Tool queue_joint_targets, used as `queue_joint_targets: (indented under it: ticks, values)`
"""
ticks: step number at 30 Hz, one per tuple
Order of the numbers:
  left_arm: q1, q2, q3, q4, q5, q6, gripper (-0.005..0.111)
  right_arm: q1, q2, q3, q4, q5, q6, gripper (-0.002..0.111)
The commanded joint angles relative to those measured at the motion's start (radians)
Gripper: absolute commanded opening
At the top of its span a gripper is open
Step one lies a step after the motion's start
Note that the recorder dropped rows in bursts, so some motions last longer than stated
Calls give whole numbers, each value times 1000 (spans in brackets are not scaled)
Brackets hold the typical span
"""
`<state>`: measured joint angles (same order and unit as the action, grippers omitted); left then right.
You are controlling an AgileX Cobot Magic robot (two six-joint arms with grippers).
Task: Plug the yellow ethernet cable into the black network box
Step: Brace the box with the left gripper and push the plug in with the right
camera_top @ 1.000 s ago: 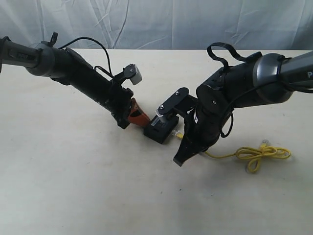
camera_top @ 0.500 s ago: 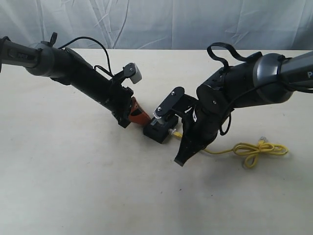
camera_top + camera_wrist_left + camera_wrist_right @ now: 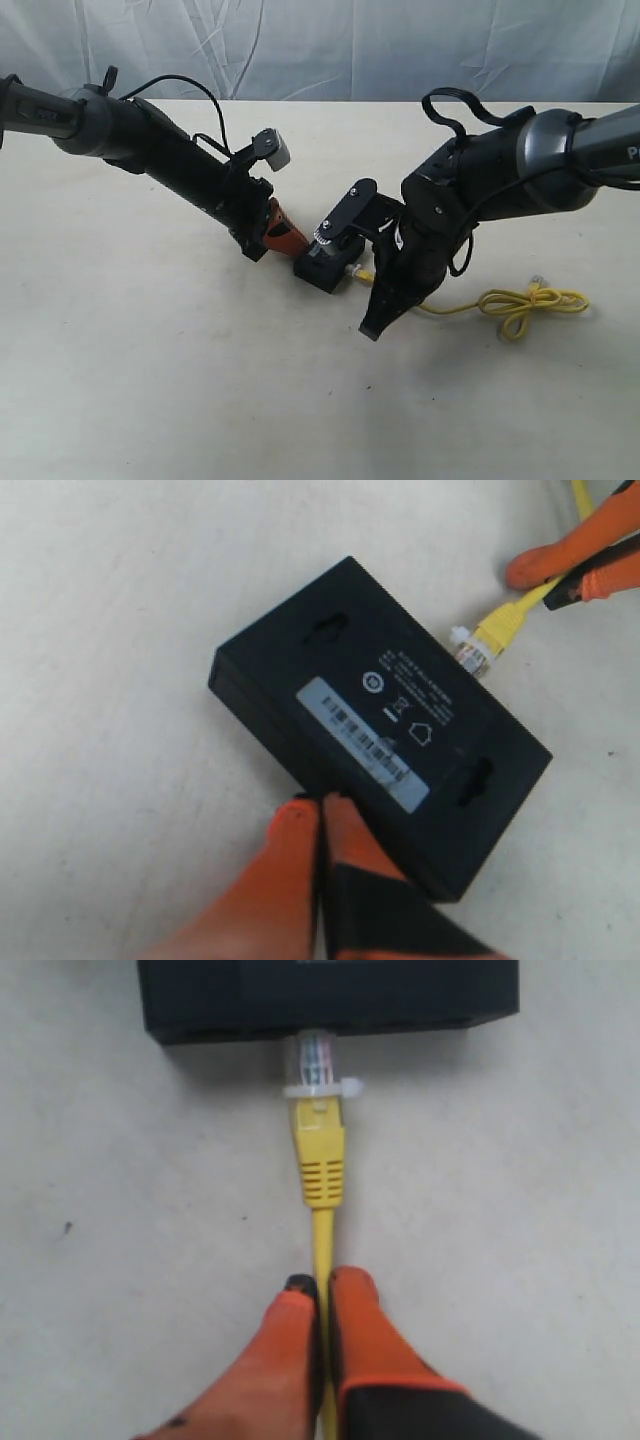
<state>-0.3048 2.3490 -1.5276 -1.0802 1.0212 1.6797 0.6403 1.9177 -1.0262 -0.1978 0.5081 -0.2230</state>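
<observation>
The black network box [image 3: 324, 266] lies flat at the table's middle, its white label [image 3: 372, 742] facing up. My left gripper [image 3: 322, 802] is shut, its orange fingertips pressed against the box's side edge. My right gripper [image 3: 322, 1285] is shut on the yellow ethernet cable [image 3: 322, 1245] a little behind its yellow boot [image 3: 320, 1155]. The clear plug [image 3: 313, 1060] sits in line with the box [image 3: 330, 995], its tip at the port in the side wall. The rest of the cable trails right into a loose loop [image 3: 525, 308] on the table.
A pale table surface [image 3: 150, 380] surrounds the box. A wrinkled white cloth backdrop [image 3: 320, 45] hangs behind the table's far edge. Both arms lean in over the middle, the right arm [image 3: 480, 190] bulky above the cable.
The right gripper has carried the plug leftward to the box, and the cable's loop slid a little left. The left arm has stayed put against the box.
</observation>
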Motion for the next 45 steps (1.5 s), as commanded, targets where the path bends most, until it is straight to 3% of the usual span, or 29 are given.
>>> queue_joint_targets:
  ticks: [1, 14, 23, 27, 45]
  values:
    - [-6, 1, -7, -12, 8, 5, 0, -1, 31, 2, -30, -12, 5, -1]
    - [-6, 1, -7, -12, 8, 5, 0, -1, 4, 2, -46, -26, 12, -1]
    - [-6, 1, -7, -12, 8, 5, 0, -1, -7, 2, -28, -13, -62, -1]
    - [-6, 1, -7, -12, 8, 5, 0, -1, -7, 2, 37, -6, -187, -1]
    - [-6, 1, -7, 1, 7, 3, 0, -1, -5, 2, -43, -24, -41, -1]
